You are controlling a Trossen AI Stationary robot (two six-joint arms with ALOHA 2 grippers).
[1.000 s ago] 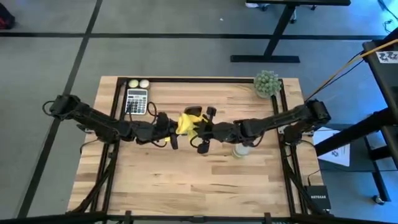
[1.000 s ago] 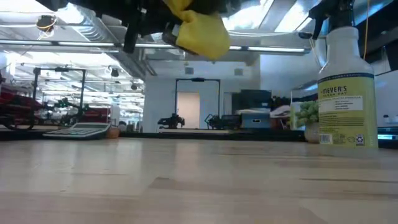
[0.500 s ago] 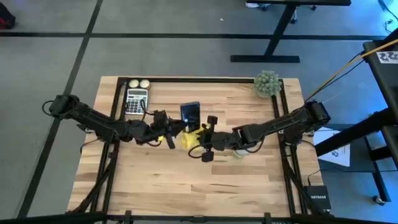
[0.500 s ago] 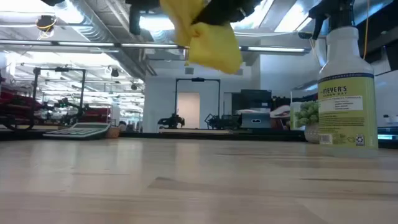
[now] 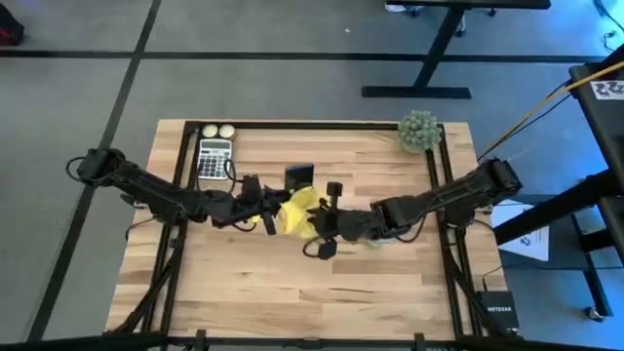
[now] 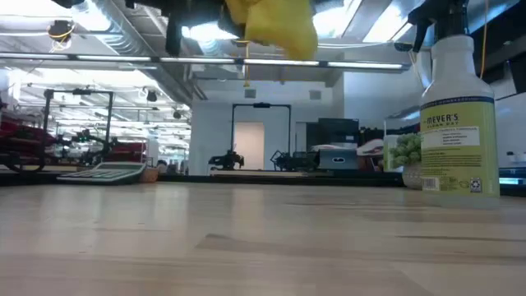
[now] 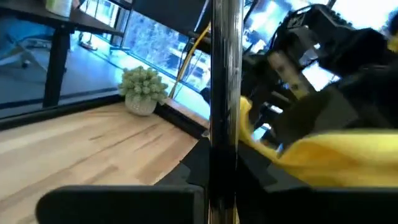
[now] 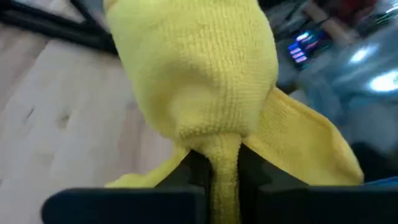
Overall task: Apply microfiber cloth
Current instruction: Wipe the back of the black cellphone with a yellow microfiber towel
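The yellow microfiber cloth (image 5: 297, 211) hangs bunched in the air over mid-table, with my right gripper (image 5: 320, 222) shut on it from the right. It covers the near part of a black smartphone (image 5: 299, 175), which is also off the table. My left gripper (image 5: 265, 208) is shut on the smartphone from the left. In the left wrist view the smartphone (image 7: 224, 74) shows edge-on as a thin upright bar, with the cloth (image 7: 336, 158) lying against one side of it. The low view shows only the cloth (image 6: 275, 25) high above the tabletop. My left gripper pinches the smartphone between its two fingers (image 7: 194, 163), one on each flat face (image 7: 223, 134). It comes in about level from the table's left. The smartphone is lifted clear of the table; the cloth hides which end is held. My right gripper pinches a gathered fold of the cloth (image 8: 222, 149) between its two fingers (image 8: 194, 167), coming in about level from the table's right. The rest of the cloth bulges out past the fingertips, slack and clear of the table, and lies against the smartphone.
At the far left of the table lie a calculator (image 5: 214, 158) and two small balls (image 5: 217, 131). A small plant (image 5: 418, 131) sits at the far right corner. A spray bottle (image 6: 457, 115) stands on the right under my right arm. The near half of the table is bare wood.
My right gripper drew the cloth over the smartphone toward the table's near edge, baring most of its face. It then came back a little toward the far edge, so the cloth covers the phone's near part again. My left gripper kept hold of the smartphone.
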